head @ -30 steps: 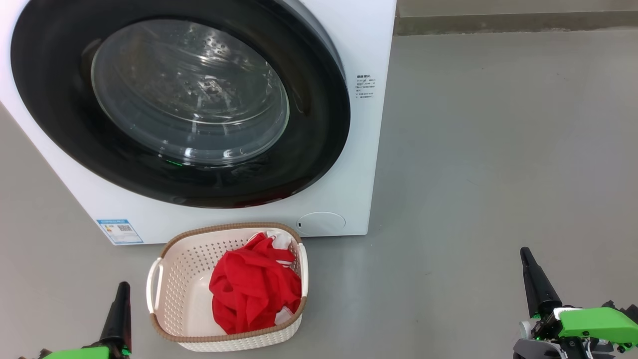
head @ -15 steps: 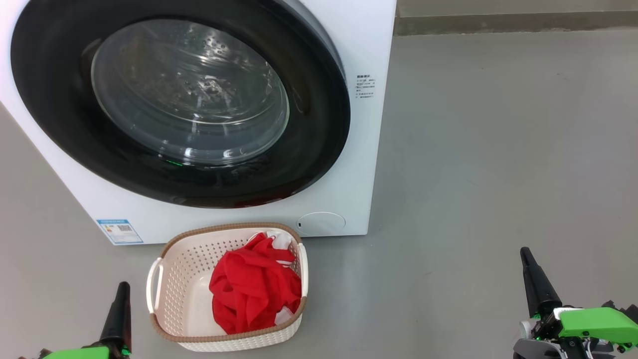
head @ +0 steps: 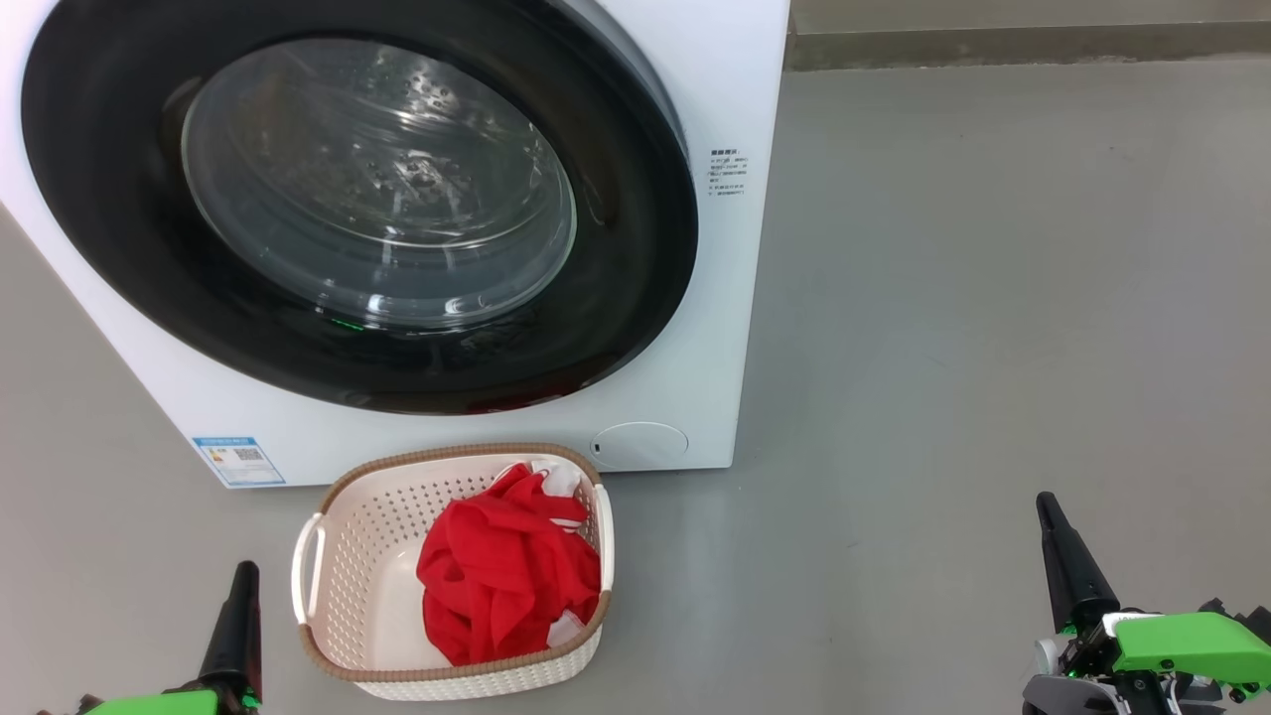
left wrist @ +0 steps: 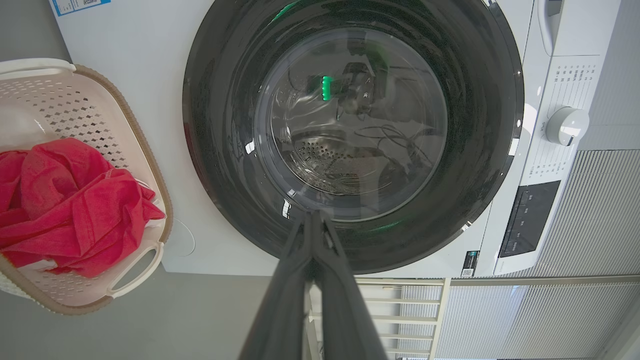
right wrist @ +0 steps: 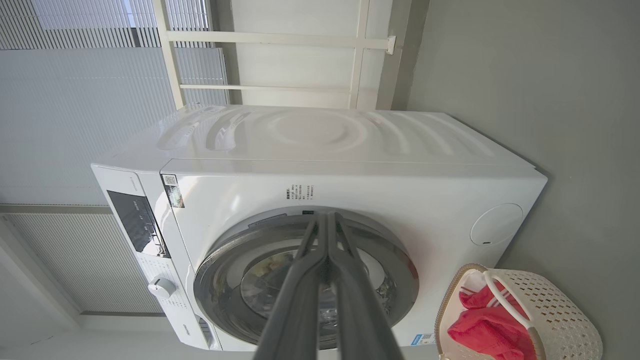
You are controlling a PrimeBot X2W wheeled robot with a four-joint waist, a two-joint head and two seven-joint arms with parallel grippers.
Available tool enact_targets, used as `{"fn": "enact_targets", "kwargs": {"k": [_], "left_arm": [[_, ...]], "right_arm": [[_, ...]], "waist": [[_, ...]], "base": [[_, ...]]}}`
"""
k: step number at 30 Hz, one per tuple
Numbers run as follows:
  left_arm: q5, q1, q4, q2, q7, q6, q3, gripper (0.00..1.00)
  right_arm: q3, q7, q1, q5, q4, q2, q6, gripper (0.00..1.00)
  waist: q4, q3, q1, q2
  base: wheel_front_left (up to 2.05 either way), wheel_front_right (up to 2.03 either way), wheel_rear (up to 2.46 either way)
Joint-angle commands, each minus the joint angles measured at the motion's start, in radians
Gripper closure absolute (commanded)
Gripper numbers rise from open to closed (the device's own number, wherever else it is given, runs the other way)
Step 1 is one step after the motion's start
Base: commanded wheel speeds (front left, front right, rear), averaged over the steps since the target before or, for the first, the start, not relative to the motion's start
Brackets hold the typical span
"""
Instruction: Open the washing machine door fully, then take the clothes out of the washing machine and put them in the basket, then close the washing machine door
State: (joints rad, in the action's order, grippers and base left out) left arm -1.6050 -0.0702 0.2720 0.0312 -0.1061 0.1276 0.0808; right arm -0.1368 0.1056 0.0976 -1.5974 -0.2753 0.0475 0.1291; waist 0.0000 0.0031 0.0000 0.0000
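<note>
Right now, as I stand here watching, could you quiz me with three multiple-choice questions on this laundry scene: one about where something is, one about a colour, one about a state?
1. Where are the clothes?
A. inside the drum
B. in the basket
C. spread on the floor

2. What colour is the basket's rim?
A. brown
B. blue
C. green

3. The washing machine door is:
A. wide open
B. taken off
C. shut

Answers:
1 B, the red heap lies within the basket's perforated walls.
2 A, the woven-look band round its top is brown.
3 C, its black rim sits flush, with no gap showing.
</note>
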Motion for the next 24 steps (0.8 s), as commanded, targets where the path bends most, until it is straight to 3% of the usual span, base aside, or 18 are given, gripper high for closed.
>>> {"fn": "enact_targets", "kwargs": {"k": [1, 24], "left_arm": [[-0.004, -0.038, -0.027, 0.019, -0.007, 0.003, 0.033, 1.00], [-0.004, -0.038, -0.027, 0.019, -0.007, 0.003, 0.033, 1.00]], "right_arm": [[0.023, 0.008, 0.010, -0.011, 0.031, 0.003, 0.002, 1.00], [0.023, 0.008, 0.010, -0.011, 0.031, 0.003, 0.002, 1.00]], "waist": [[0.000, 0.000, 0.0000, 0.0000], [0.000, 0.000, 0.0000, 0.0000]], "base": [[0.00, 0.00, 0.00], [0.00, 0.00, 0.00]]}}
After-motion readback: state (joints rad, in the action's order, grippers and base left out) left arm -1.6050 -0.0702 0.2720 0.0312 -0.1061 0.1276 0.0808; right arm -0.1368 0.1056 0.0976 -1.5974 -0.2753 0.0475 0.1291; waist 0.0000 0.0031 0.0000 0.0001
